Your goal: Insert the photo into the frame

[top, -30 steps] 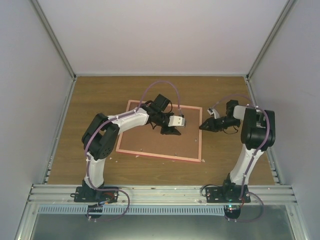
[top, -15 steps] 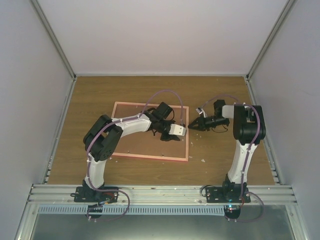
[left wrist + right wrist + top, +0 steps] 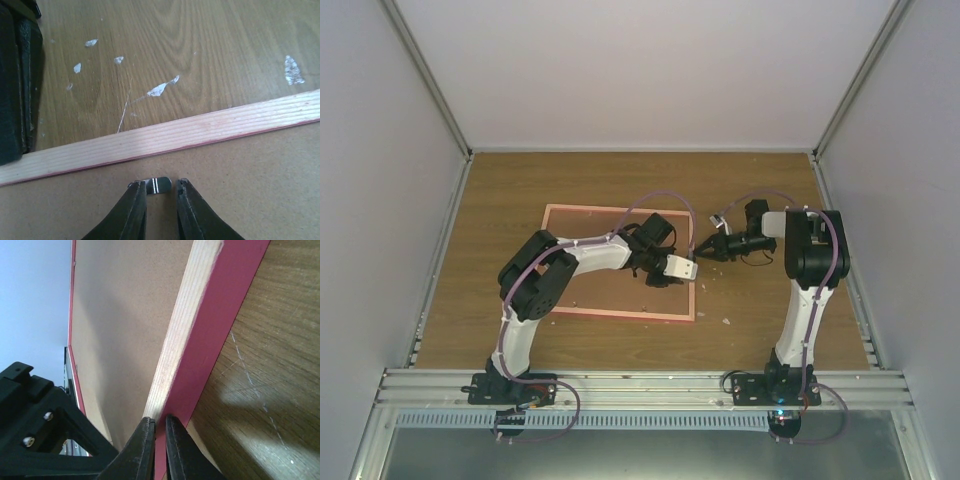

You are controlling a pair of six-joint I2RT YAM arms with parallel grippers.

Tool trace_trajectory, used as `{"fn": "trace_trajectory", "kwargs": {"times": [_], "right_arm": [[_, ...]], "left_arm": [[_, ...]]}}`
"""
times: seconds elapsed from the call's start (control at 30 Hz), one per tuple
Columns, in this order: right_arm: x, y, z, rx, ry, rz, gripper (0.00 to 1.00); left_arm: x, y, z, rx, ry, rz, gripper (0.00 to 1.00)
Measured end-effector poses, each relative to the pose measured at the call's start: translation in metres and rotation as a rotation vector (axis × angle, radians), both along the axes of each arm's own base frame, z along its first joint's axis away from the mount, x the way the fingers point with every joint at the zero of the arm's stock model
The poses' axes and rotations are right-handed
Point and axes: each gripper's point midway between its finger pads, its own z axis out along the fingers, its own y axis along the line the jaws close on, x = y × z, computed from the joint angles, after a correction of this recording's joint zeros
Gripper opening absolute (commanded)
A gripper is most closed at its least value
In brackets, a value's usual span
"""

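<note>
Overhead, the frame (image 3: 620,208) lies back-up at centre, brown backing board (image 3: 620,295) in it; no photo shows. My left gripper (image 3: 686,270) and right gripper (image 3: 698,252) meet at its 3 o'clock rim.

Left wrist: my jaws are narrowed onto a small metal tab (image 3: 158,184), which I should swivel gently, staying flat.

Right wrist: my jaws are nearly closed, tips bracing the pink edge steady.
</note>
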Motion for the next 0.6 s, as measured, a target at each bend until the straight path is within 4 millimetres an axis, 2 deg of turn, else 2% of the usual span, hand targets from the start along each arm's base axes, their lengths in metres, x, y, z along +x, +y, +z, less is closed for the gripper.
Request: {"fn": "trace_trajectory", "kwargs": {"times": [0.07, 0.6], "right_arm": [[0.0, 0.0, 0.0, 0.001, -0.001, -0.001, 0.06], [-0.001, 0.005, 0.0, 0.036, -0.02, 0.0, 0.01]], "left_arm": [[0.001, 0.0, -0.005, 0.011, -0.004, 0.005, 0.18], [0.029, -0.008, -0.005, -0.005, -0.108, 0.108, 0.07]]}}
